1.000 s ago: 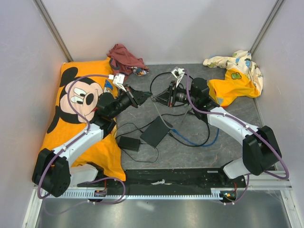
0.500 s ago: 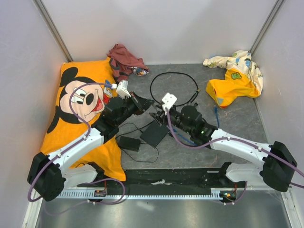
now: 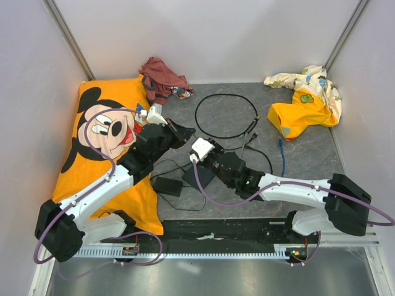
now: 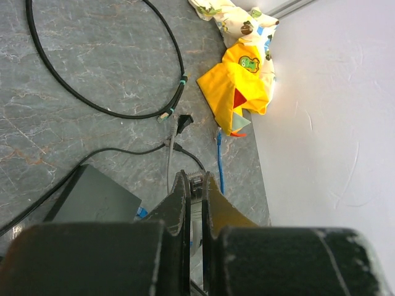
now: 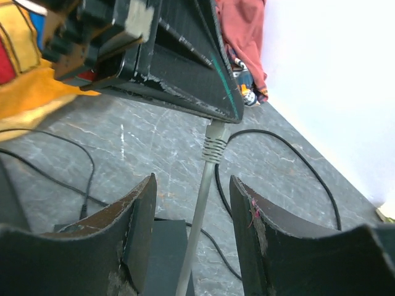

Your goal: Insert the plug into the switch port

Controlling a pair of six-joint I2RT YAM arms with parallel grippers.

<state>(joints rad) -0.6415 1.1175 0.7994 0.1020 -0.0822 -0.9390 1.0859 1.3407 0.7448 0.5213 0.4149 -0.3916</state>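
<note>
As left claw [image 4: 195,182] pinches plug [image 5: 215,145], switch [image 4: 92,200] beside.

White-and-black left arm [image 3: 102,188] reached from near left toward the centre, its black two-finger left gripper [image 4: 191,185] pinched tight on a grey cable plug [image 5: 215,148], white-and-black right arm [image 3: 296,188] stretched low leftward, black right gripper [image 5: 192,184] spread wide.

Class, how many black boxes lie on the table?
2: the flat switch, centre, partly under the right arm; the smaller adapter brick just left of it. The arms could hide more.
</note>
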